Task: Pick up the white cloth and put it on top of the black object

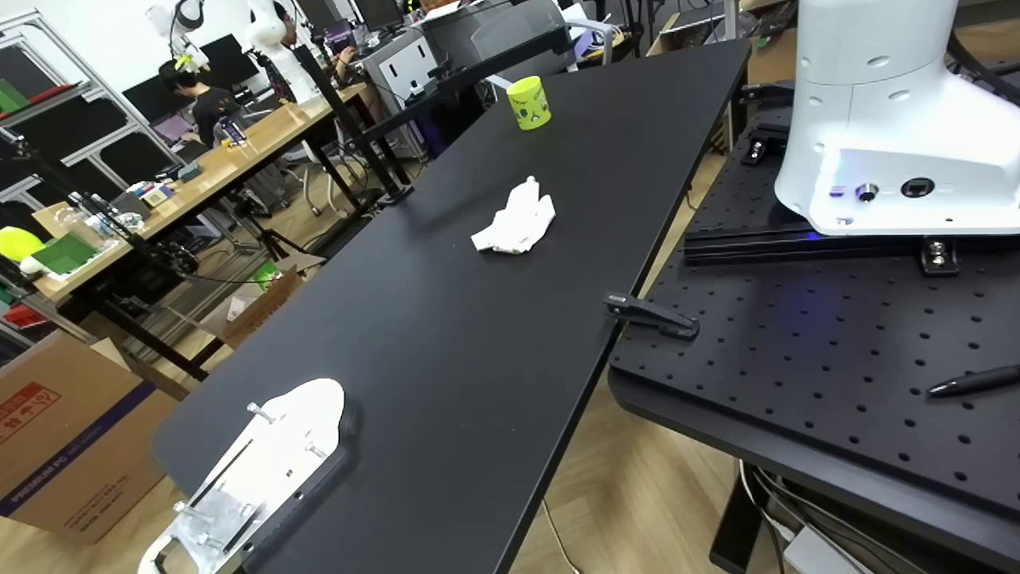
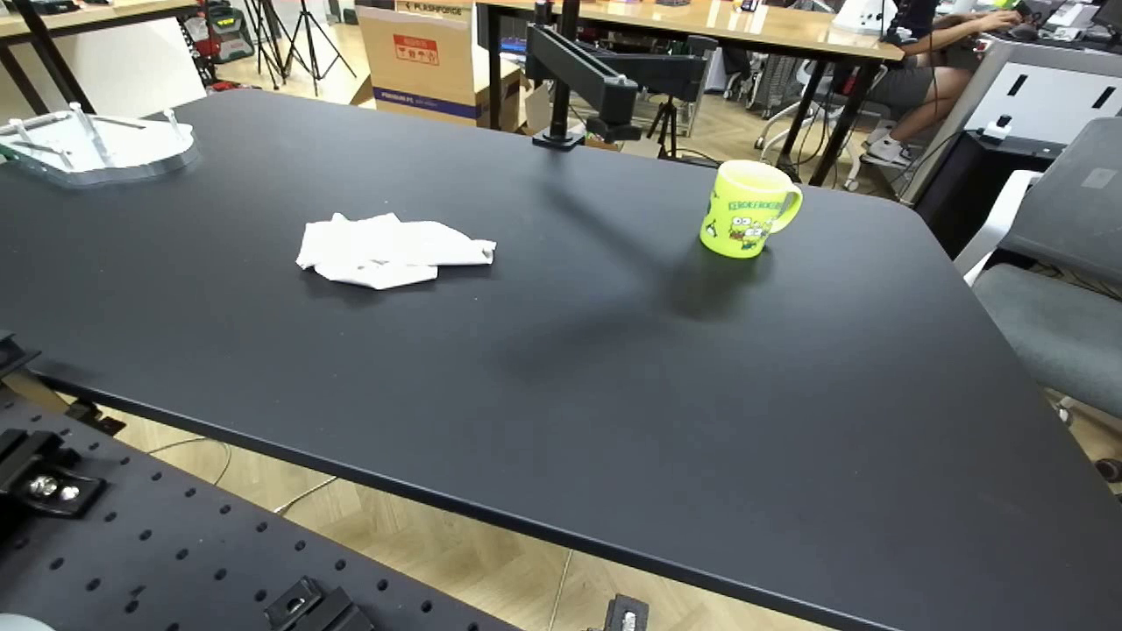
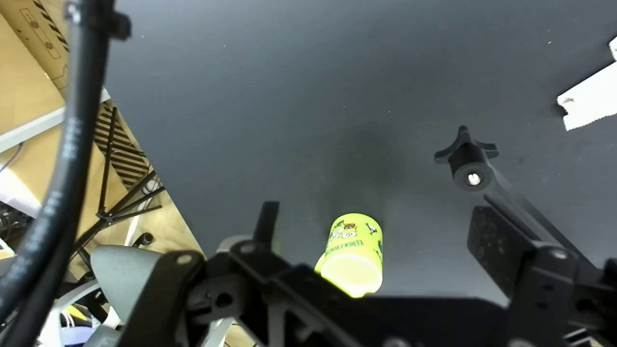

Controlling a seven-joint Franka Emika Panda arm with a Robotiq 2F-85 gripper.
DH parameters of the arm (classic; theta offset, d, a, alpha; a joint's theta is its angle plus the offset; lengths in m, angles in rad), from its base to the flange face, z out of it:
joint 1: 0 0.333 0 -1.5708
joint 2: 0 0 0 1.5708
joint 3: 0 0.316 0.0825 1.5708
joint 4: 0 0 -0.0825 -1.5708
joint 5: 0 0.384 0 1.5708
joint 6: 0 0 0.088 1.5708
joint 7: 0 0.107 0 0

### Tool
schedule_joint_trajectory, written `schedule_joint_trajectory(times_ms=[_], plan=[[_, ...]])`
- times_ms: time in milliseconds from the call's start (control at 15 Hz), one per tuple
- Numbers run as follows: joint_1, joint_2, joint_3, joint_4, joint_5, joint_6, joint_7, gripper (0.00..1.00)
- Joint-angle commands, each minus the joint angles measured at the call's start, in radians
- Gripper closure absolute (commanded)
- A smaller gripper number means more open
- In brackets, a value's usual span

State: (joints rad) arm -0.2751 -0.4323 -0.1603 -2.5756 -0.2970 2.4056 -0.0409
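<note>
The jaws are standing apart, holding nothing, probably because the white cloth [image 2: 377, 245] (quite crumpled) is lying ungrasped on the counter [image 2: 789, 421].

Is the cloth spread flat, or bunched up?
Bunched up: in both exterior views the cloth lies in creased folds with an uneven outline.

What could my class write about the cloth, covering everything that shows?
The cloth is plain white and thin-looking, crumpled into uneven folds, with a narrower end jutting out. It could be fabric or paper; I cannot tell. It lies on the table, apart from the mug, with nothing holding it. Its underside is hidden, and the wrist view cuts part of it off.
</note>
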Motion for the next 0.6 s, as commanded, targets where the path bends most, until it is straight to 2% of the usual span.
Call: schedule_joint_trajectory(times_ms=[0, 267, 533], plan=[[0.022, 0.012, 0.052, -0.049, -0.029, 0.068, 0.041, 0.0], [0.086, 0.024, 0.127, -0.145, -0.016, 0.171, 0.045, 0.0], [0.177, 0.04, 0.193, -0.237, 0.021, 0.223, 0.042, 0.0]])
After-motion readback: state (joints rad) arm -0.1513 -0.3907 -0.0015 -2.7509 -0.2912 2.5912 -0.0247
